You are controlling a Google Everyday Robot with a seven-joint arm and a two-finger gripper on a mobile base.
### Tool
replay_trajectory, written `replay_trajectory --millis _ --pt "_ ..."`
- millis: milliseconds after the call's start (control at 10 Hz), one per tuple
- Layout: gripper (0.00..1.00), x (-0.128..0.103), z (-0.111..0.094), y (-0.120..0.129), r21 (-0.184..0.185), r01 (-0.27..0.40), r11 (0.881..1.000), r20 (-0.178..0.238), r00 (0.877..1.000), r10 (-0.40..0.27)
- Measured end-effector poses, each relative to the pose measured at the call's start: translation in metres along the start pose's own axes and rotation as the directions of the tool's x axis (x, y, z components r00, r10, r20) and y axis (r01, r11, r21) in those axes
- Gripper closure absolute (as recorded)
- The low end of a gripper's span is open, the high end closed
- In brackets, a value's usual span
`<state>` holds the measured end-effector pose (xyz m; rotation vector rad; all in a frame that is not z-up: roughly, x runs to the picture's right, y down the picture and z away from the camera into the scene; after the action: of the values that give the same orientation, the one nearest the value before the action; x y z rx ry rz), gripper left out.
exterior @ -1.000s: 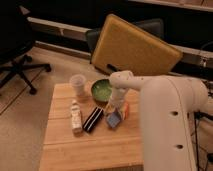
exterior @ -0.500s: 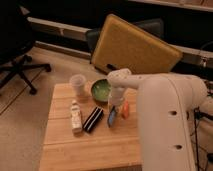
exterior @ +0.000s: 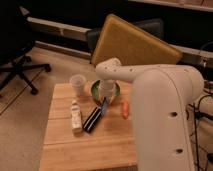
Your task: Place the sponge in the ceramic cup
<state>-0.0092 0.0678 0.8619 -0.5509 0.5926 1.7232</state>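
Observation:
My gripper hangs at the end of the white arm, just in front of the green bowl. It is shut on the sponge, a light-blue piece that hangs edge-on below it, just above the table. The ceramic cup, pale and handleless, stands upright at the table's back left. It is to the left of the bowl and a short way up-left of the gripper. The arm covers part of the bowl.
A black block with a white stripe lies under the sponge, with a small whitish bottle to its left. A small orange piece lies to the right. A yellow cushioned chair stands behind the wooden table, an office chair at left.
The sponge has left its flat spot on the table right of the black block. It now hangs edge-on from the gripper, which has moved left and slightly up.

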Motion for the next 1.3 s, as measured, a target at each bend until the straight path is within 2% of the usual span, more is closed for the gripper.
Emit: replay_trajectory --millis 100,300,500,600,1200,1300 --pt "1.0 -0.009 -0.009 0.01 0.01 0.061 0.998 0.047 0.997 -0.061" --pt "1.0 -0.028 -0.018 0.022 0.022 0.147 0.989 0.117 0.982 -0.148" --pt "1.0 -0.051 -0.034 0.039 0.035 0.216 0.976 0.189 0.957 -0.219" --pt "1.0 -0.062 -0.047 0.058 0.029 0.251 0.968 0.223 0.942 -0.251" --pt "1.0 -0.064 -0.049 0.057 0.034 0.252 0.967 0.227 0.94 -0.253" --pt "1.0 -0.072 -0.055 0.057 0.05 0.261 0.964 0.253 0.931 -0.265"
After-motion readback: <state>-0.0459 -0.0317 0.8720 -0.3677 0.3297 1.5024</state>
